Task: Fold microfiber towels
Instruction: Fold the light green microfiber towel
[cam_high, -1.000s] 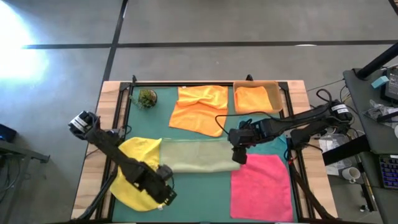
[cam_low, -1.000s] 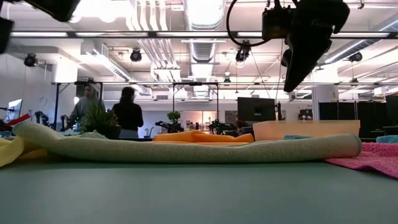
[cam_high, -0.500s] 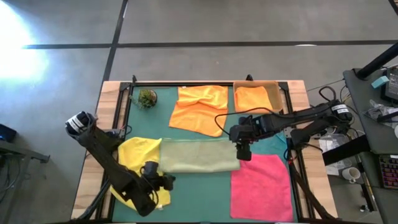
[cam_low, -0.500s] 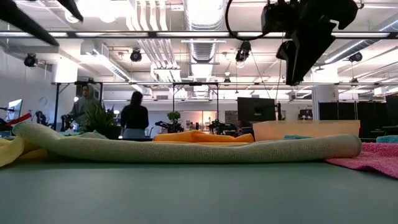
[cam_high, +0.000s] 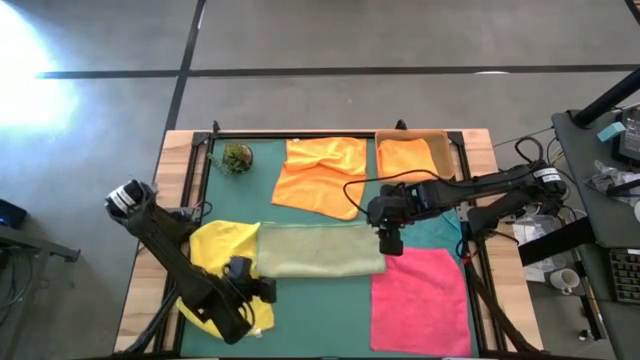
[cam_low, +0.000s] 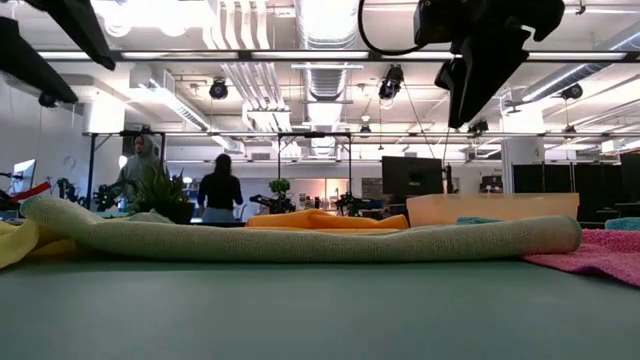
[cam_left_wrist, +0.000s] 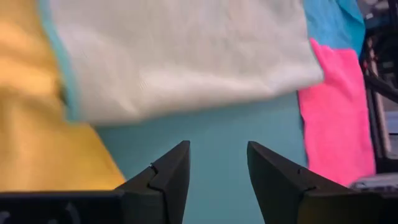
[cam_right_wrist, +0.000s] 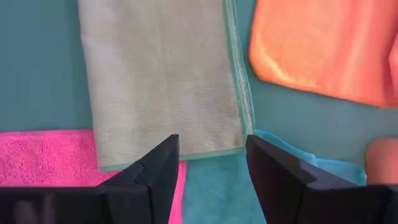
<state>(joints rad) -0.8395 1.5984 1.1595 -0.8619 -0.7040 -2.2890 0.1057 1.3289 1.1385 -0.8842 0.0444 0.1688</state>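
Note:
An olive green towel (cam_high: 320, 250), folded into a long band, lies flat on the green mat in the middle of the table. In the low view the olive green towel (cam_low: 300, 240) shows as a thick roll-like edge. My left gripper (cam_high: 266, 290) hovers open off its near left corner, above the yellow towel (cam_high: 222, 262). My right gripper (cam_high: 391, 245) hangs open above the band's right end (cam_right_wrist: 168, 124). A pink towel (cam_high: 420, 300) lies near right. A teal towel (cam_high: 442, 236) lies under my right arm. An orange towel (cam_high: 322, 175) lies at the far middle.
A tan tray (cam_high: 447, 150) at the far right holds a second orange towel (cam_high: 405, 158). A small green plant ball (cam_high: 237, 157) sits at the far left. Bare mat (cam_high: 310, 320) lies near the front edge. People stand in the room behind (cam_low: 218, 190).
My left gripper has rolled about its wrist and swung a little toward the olive towel's near left corner, staying open. My right gripper has risen slightly above the band's right end. The towels have not moved.

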